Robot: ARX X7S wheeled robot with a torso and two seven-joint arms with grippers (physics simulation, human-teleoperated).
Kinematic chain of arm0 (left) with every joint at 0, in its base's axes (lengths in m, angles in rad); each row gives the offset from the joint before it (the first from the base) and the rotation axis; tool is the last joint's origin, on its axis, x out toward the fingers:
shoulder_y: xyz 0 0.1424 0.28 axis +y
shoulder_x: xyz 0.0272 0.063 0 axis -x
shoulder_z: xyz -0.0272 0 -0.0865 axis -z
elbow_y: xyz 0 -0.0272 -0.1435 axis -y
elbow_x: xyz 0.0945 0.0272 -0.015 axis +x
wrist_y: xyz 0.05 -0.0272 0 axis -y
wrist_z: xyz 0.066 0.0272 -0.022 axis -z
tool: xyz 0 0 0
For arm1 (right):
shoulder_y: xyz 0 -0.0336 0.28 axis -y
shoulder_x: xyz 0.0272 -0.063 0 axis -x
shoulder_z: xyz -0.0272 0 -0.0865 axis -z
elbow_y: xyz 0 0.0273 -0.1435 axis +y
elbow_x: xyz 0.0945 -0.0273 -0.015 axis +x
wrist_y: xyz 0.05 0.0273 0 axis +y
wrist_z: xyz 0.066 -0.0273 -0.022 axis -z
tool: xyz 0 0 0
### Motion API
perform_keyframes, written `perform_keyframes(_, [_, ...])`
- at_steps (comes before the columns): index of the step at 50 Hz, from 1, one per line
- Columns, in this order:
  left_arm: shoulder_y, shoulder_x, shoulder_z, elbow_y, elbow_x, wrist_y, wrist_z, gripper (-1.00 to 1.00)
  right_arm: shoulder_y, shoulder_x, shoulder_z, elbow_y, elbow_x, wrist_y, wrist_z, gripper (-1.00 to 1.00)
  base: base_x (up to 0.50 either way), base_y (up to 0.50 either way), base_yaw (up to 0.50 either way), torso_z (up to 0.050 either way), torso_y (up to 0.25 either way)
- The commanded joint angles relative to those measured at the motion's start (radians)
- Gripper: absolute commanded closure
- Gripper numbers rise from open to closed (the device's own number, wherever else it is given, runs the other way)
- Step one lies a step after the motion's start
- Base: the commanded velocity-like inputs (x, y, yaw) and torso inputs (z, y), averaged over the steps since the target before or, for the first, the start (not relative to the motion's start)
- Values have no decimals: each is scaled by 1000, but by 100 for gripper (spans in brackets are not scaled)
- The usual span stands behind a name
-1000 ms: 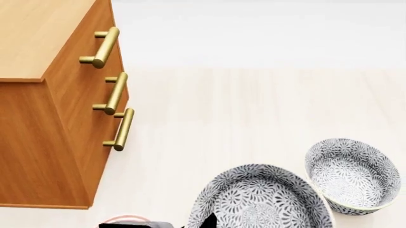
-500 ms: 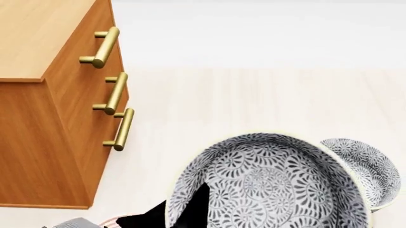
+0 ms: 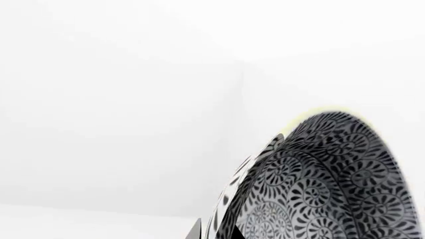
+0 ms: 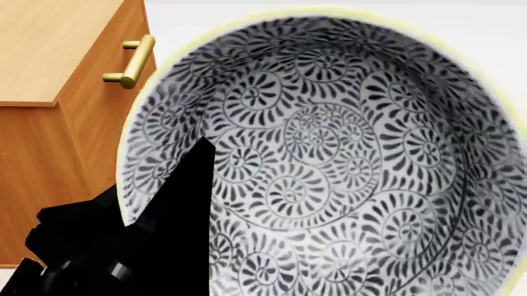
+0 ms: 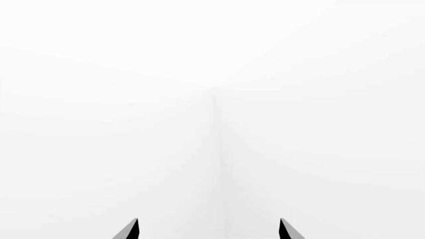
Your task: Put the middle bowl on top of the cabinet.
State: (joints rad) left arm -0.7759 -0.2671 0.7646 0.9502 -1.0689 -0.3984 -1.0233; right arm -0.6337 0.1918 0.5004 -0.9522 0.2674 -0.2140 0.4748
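The middle bowl (image 4: 329, 154), grey-and-white floral with a pale rim, hangs high and close to the head camera, filling most of that view. My left gripper (image 4: 160, 185) is shut on its rim at the near left, one black finger inside the bowl. The left wrist view shows the bowl's patterned wall (image 3: 325, 174) clamped in the same gripper (image 3: 216, 231) against a white background. The cabinet (image 4: 49, 61), orange-brown with a lighter top, stands to the left of the bowl. Facing only white wall, my right gripper (image 5: 209, 229) is open and holds nothing.
One brass handle (image 4: 132, 61) of the cabinet shows beside the bowl's rim; the lower handles and the floor are hidden behind the raised bowl. The left arm's black body (image 4: 82, 246) fills the lower left corner.
The bowl has risen in my left gripper from floor level toward the camera. It now covers the other bowl and the two lower handles.
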Motion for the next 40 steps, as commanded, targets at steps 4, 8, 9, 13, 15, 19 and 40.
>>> perform_keyframes(4, [-448, -42, -180, -74, -586, 14, -381, 100, 15, -8, -40, -22, -41, 27, 18, -100, 0, 0, 0, 0, 0])
perform_keyframes(8, [-569, -86, -199, -166, -678, -8, -440, 100, 16, -11, -53, -37, -54, 41, 25, -100, 0, 0, 0, 0, 0])
perform_keyframes(9, [-593, -99, -215, -186, -685, -7, -436, 100, 15, -12, -55, -41, -56, 42, 27, -100, 0, 0, 0, 0, 0])
perform_keyframes(13, [-646, -123, -243, -238, -715, -7, -409, 100, 17, -14, -67, -51, -68, 52, 34, -100, 0, 0, 0, 0, 0])
perform_keyframes(15, [-683, -137, -239, -280, -742, -22, -425, 100, 23, -13, -78, -56, -79, 62, 37, -100, 0, 0, 0, 0, 0])
perform_keyframes(19, [-756, -148, -225, -353, -766, -52, -442, 100, 26, -9, -84, -64, -84, 74, 43, -100, 0, 0, 0, 0, 0])
perform_keyframes(40, [-1221, -319, 569, -976, -1068, 422, -526, 100, 20, 13, -79, -55, -72, 65, 55, -100, 0, 0, 0, 0, 0])
